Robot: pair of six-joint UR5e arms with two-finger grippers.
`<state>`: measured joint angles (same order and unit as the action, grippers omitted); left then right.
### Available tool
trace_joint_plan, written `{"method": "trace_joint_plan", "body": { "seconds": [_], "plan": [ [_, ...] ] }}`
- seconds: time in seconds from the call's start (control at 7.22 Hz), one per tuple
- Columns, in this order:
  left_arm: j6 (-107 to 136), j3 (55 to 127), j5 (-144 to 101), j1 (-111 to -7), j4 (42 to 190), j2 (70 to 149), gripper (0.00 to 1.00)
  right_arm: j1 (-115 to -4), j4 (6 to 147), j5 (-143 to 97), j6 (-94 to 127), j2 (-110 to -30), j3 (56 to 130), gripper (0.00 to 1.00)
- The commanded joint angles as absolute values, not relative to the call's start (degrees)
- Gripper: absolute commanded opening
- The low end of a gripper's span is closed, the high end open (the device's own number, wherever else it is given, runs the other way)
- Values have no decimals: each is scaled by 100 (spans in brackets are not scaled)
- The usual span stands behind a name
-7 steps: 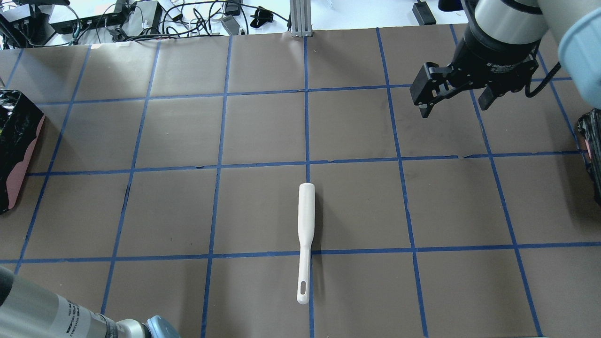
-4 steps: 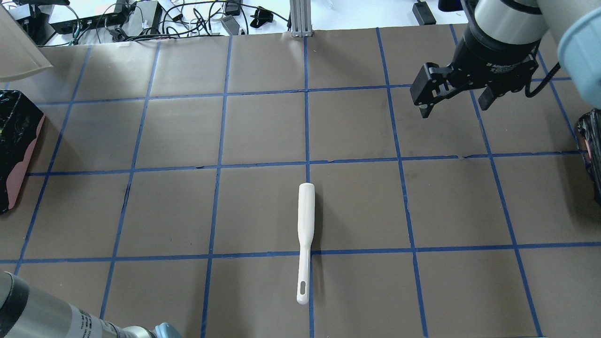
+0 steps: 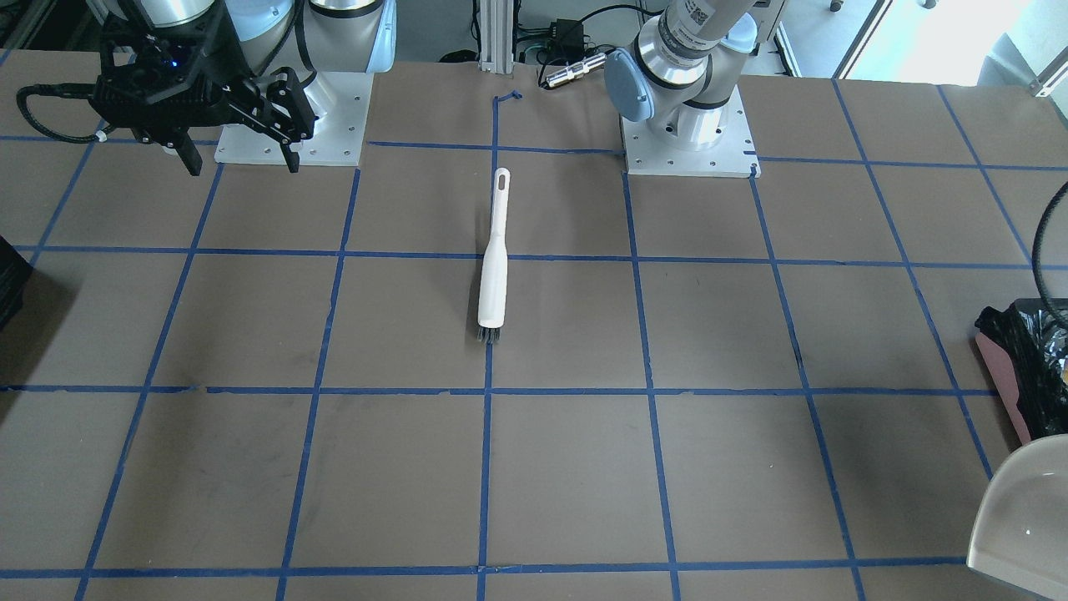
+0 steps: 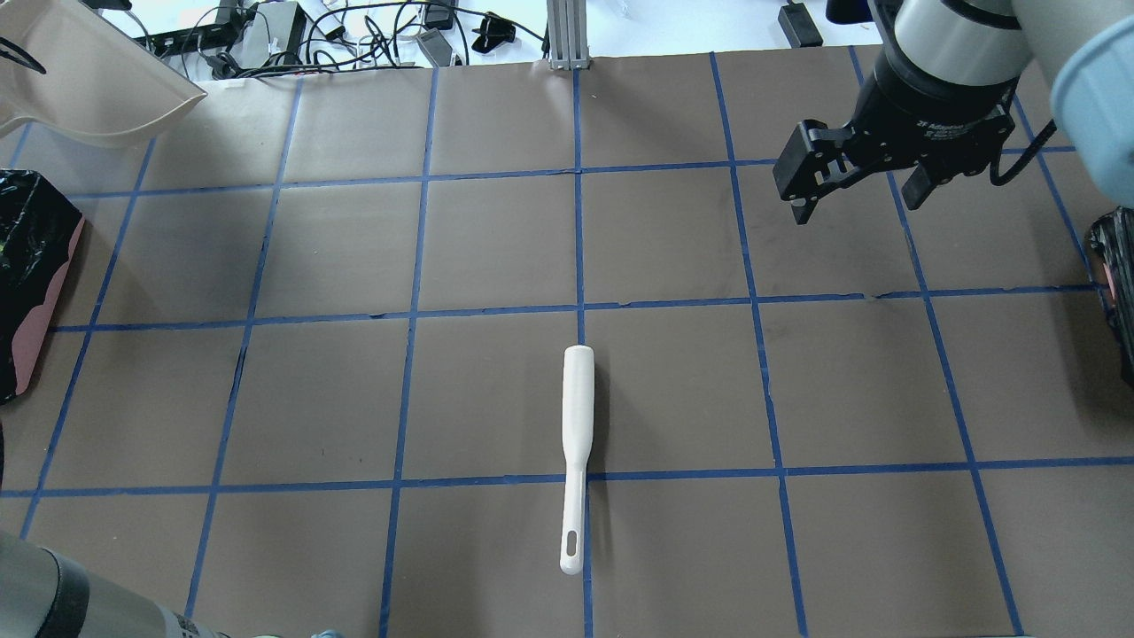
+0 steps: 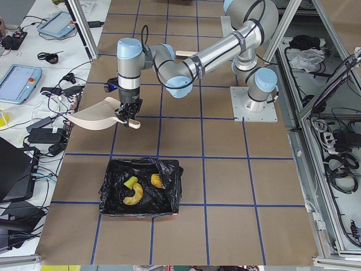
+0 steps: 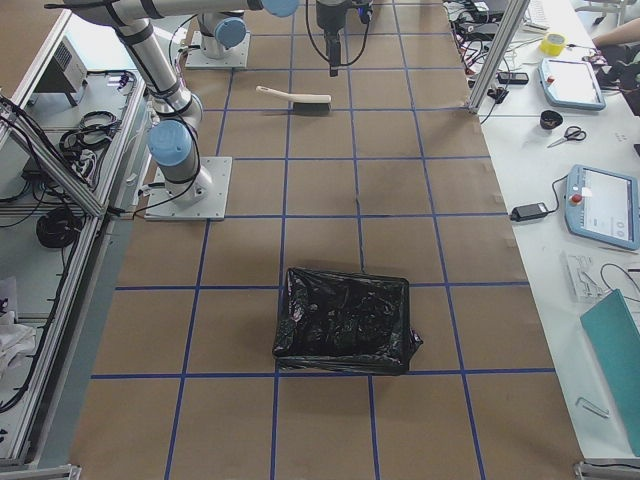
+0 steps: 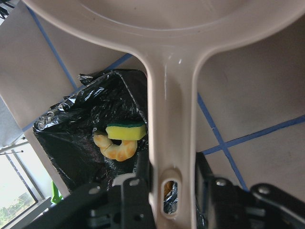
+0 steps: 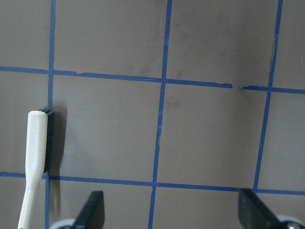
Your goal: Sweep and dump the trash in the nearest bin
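Note:
My left gripper is shut on the handle of the white dustpan and holds it in the air beside the pink-sided bin with the black bag. It also shows in the exterior left view. The trash lies inside that bin: a pale curved slice, a yellow wedge and an orange lump. The pan looks empty. My right gripper is open and empty, hovering over the far right of the table.
A white brush lies flat mid-table, bristles pointing away from the robot, and shows in the right wrist view. A second black-bagged bin stands at the table's right end. Cables and devices lie beyond the far edge.
The dustpan has come into the overhead view at the far left and moved further in. The left arm's lower link has slid out at the bottom left. The right gripper and brush have not moved.

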<state>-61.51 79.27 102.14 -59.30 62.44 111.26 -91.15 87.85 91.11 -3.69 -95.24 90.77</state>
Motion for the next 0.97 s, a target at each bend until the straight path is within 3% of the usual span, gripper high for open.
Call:
{"method": "trace_joint_plan", "body": {
  "seconds": [0.0, 0.83],
  "plan": [
    [-4981, 8435, 10187, -6239, 6249, 11048, 0, -9132, 8806, 9079, -360, -9536, 9070, 100],
    [-2192, 8631, 9495, -8022, 7057, 10688, 0, -9141, 8824, 9088, -352, -9536, 9079, 100]
  ]
}}
